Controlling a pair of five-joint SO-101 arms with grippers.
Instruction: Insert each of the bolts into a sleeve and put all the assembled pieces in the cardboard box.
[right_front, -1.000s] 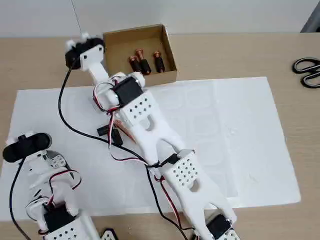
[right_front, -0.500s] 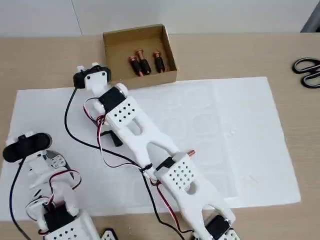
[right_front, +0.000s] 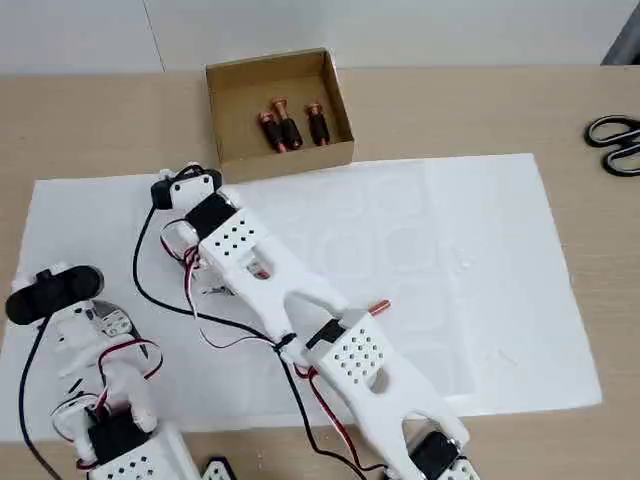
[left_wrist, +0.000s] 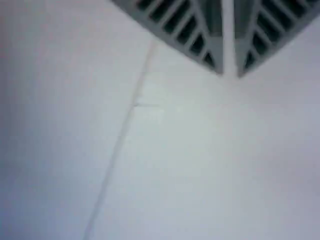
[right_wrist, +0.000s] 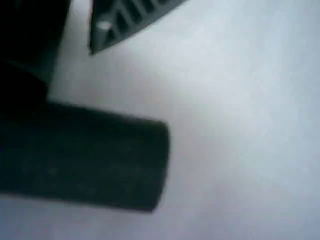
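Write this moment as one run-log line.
cardboard box: three assembled pieces inside | bolt: on paper, beside right arm | black sleeve: close to right wrist camera | left tool: shut, above paper

Brown box (right_front: 232, 105); copper bolts (right_front: 279, 104) in black sleeves (right_front: 291, 133); white sheet (right_front: 480, 260); tan table (right_front: 480, 110); white arms (right_front: 300, 285) with black motors (right_front: 210, 212); black scissors (right_front: 612, 145).
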